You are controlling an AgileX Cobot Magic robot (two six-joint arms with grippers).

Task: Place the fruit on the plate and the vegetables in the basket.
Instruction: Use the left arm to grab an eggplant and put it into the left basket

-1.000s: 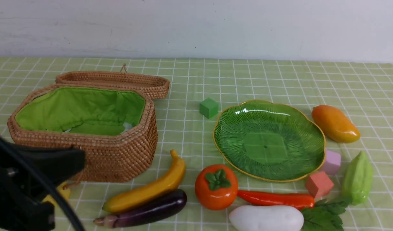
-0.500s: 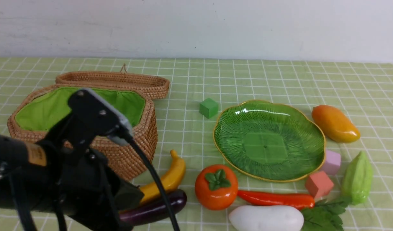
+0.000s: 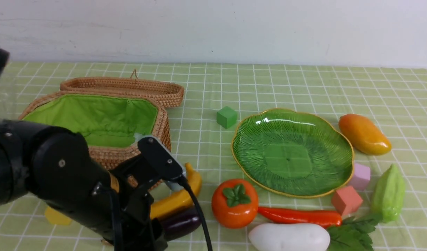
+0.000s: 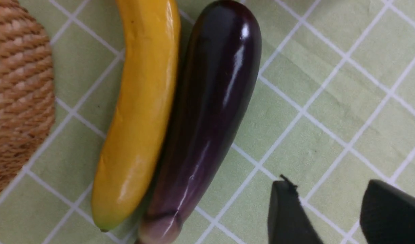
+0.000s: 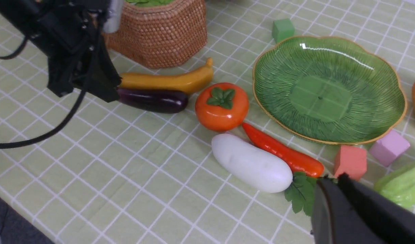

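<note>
**Approach to the eggplant.** Left gripper (image 4: 326, 189), fingers spread and empty, hovers by the eggplant (image 4: 207, 112), which lies in front of the basket (image 4: 17, 95), the banana (image 4: 139, 118) between them and touching it. Advisable: straddle the eggplant's middle crosswise, excluding the banana. Right gripper (image 5: 333, 179): pressed together, empty.

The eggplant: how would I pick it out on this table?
Find the big woven basket with the green lining, on the left of the checked cloth. Just in front of its near corner lie two long things pressed side by side: a yellow banana and, on the near side, the eggplant. It is the only dark, glossy purple item there.
</note>
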